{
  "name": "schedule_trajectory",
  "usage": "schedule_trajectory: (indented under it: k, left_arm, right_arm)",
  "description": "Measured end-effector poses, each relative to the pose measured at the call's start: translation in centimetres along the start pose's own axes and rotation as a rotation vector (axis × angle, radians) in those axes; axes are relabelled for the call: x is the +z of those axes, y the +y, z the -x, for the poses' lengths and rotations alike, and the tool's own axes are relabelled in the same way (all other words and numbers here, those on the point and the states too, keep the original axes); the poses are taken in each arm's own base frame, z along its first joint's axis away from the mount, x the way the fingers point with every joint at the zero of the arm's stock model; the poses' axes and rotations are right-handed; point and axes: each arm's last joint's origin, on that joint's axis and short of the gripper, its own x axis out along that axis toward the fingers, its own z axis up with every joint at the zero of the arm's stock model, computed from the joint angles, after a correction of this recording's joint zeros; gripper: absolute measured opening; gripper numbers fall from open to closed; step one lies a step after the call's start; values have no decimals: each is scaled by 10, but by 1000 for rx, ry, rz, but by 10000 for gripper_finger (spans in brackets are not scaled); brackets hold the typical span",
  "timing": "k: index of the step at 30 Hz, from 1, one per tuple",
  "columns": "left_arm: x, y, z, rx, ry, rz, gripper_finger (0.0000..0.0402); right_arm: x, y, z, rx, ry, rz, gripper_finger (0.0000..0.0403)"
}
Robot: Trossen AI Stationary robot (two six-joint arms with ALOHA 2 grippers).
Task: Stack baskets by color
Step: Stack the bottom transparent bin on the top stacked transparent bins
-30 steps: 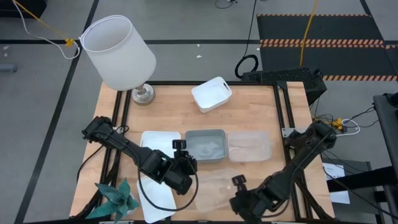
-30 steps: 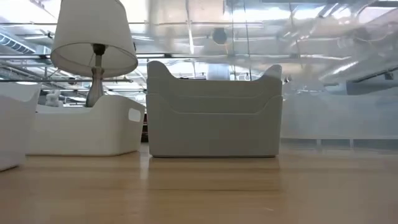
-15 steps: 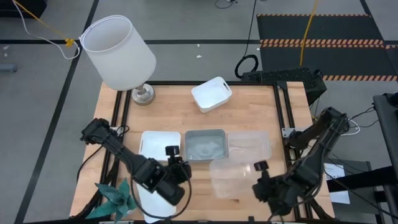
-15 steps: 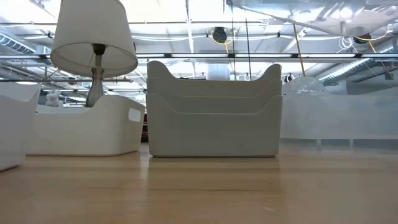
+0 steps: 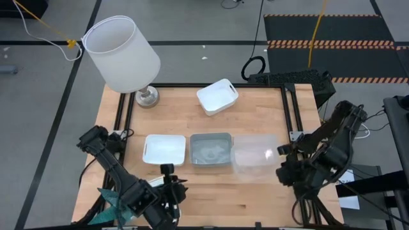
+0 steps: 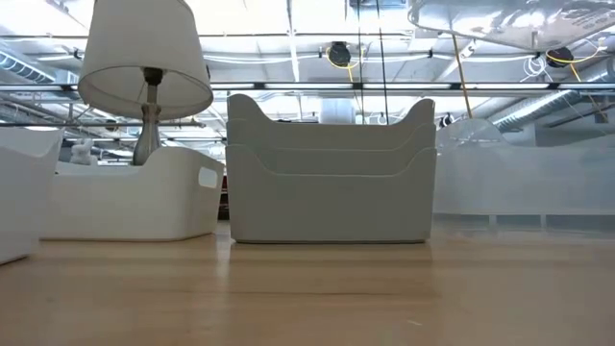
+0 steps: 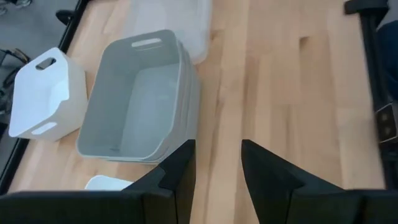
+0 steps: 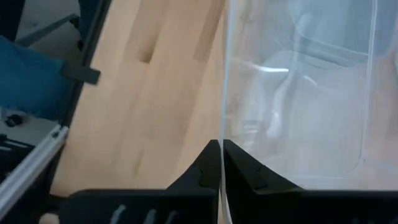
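A row of baskets crosses the table's middle: one white (image 5: 165, 150), a grey-blue nested stack (image 5: 211, 150) (image 7: 137, 99) and a clear one (image 5: 255, 139) at the right end. Another white basket (image 5: 217, 96) stands farther back. My right gripper (image 8: 222, 155) (image 5: 280, 165) is shut on a second clear basket (image 5: 252, 167) (image 6: 509, 24) and holds it in the air over the clear one on the table. My left gripper (image 7: 217, 168) (image 5: 176, 188) hovers open near the table's front edge, with nothing between its fingers. My right gripper pinches the clear basket's thin wall at its rim (image 8: 222, 134) between its two fingers, on the side toward the table's right edge. The fingers slant down from the right. The basket is lifted clear, above the clear basket on the table.
A lamp with a large white shade (image 5: 121, 54) stands at the far left corner. A teal object (image 5: 115, 203) lies at the near left corner. Bare wood shows in front of the basket row and at the far right.
My right gripper has carried the clear basket up from near the front edge, toward the right and far side, until it hangs over the clear basket in the row. My left gripper has swung toward the near left corner, uncovering the white basket in the row.
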Motion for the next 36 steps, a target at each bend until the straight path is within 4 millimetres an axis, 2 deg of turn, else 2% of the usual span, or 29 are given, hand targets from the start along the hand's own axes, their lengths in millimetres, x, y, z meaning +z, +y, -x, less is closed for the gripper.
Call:
schedule_trajectory:
  k: [4, 12, 18, 27, 36]
  left_arm:
    - [-1, -8, 3, -26, -26, -5, 131]
    - [1, -9, 3, -34, -46, 27, 131]
    - [3, -10, 3, -42, -56, 27, 131]
    - [3, -10, 3, -42, -56, 29, 131]
    - [3, -10, 3, -42, -56, 29, 131]
  right_arm:
    - [-9, -8, 9, -5, 3, 1, 0]
    - [-20, -18, 18, -34, 15, 57, 0]
    - [-24, -24, 23, -66, -27, 35, 0]
    - [-32, -22, 1, -111, 48, 18, 0]
    - [-53, -26, -26, -155, 98, -74, 0]
